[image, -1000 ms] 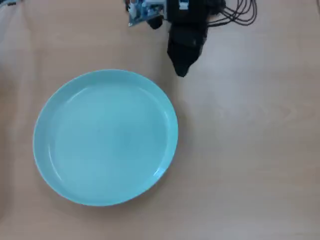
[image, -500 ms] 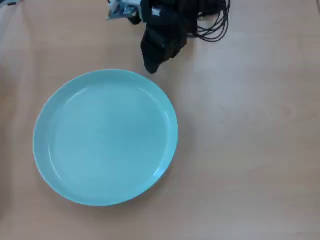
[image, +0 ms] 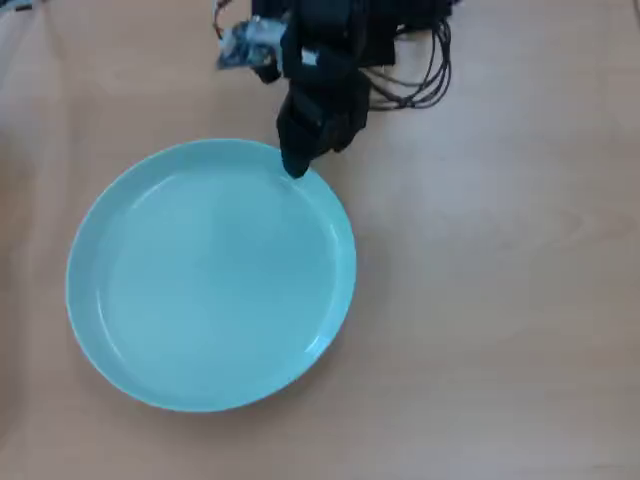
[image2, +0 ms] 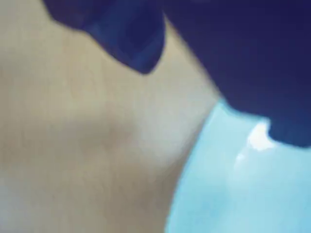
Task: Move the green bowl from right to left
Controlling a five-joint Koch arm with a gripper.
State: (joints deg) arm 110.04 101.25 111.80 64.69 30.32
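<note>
Now | gripper [image: 295, 168] over green bowl [image: 210, 275] upper-right rim, jaws apart straddling it, nothing clamped | bowl flat on wooden table [image: 500, 300] | grasp and move pending

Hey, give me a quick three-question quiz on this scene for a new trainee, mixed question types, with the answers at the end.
1. True or false: in the overhead view, the green bowl is empty.
2. In the overhead view, where is the gripper tip? A) over the bowl's upper right rim B) at the bowl's centre C) beyond the bowl's lower left rim
3. What surface does the bowl sit on?

Key: 1. True. 2. A. 3. A light wooden table.
</note>
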